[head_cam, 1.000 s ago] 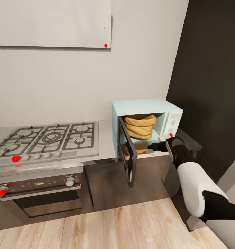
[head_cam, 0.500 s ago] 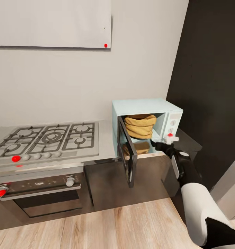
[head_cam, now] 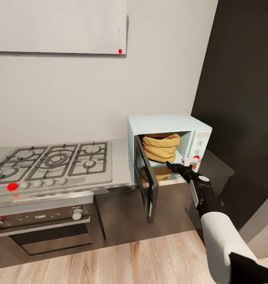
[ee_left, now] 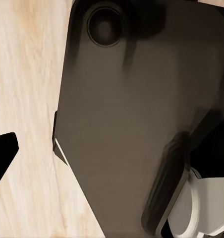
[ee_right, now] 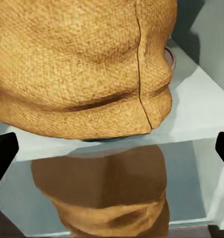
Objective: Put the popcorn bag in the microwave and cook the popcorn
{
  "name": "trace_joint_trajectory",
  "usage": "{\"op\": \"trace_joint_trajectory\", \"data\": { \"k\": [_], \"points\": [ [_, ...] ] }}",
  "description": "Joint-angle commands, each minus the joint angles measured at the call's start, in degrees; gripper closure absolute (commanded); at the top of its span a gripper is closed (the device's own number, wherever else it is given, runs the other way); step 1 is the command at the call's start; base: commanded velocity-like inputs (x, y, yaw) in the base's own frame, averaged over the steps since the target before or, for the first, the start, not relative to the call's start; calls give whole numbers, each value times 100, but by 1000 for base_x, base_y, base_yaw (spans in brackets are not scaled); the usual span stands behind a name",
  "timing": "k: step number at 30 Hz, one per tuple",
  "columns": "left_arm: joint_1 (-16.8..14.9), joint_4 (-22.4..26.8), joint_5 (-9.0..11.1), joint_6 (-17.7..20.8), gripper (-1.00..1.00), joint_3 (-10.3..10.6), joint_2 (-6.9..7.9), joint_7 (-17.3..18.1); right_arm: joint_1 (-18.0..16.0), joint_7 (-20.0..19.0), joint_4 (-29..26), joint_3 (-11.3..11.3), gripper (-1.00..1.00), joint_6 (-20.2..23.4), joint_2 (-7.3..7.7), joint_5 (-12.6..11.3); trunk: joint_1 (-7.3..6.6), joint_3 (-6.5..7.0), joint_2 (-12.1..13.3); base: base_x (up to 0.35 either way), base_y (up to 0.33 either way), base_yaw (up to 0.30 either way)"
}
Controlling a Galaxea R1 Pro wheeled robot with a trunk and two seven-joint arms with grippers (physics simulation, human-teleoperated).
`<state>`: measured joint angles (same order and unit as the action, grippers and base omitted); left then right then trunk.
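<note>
The popcorn bag (ee_right: 82,64) ahead of the spread jaws is showing coarse, matt burlap-like weave with a stitched seam. The microwave (head_cam: 169,124) is looking like smooth pale plastic, its floor glossy enough to be mirroring the bag. The countertop (head_cam: 122,157) is gleaming as brushed steel; the floor (head_cam: 110,260) is showing pale wood grain.

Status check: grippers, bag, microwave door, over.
Right gripper open, empty, at microwave mouth. Popcorn bag inside, resting free. Door wide open, not yet shut. Left gripper open.
</note>
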<state>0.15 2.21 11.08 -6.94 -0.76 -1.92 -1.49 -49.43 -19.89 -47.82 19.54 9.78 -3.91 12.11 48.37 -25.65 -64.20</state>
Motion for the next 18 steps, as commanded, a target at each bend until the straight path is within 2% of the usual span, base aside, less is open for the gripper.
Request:
{"op": "trace_joint_trajectory", "data": {
  "k": [1,9,18],
  "points": [
    [-1,7,22,-9,-100,-4,-2,-12,-5,-56,-14,30,-100,-15,-24,52,3,-5,-3,282,0,0],
    [0,11,25,-9,-100,-4,-2,-16,-5,-66,44,11,-100,-64,-64,28,3,-5,-3,263,0,0],
    [1,8,26,-14,-100,-3,-2,-18,-5,-99,53,23,-100,-64,-66,13,3,-5,-3,188,0,0]
  ]
}}
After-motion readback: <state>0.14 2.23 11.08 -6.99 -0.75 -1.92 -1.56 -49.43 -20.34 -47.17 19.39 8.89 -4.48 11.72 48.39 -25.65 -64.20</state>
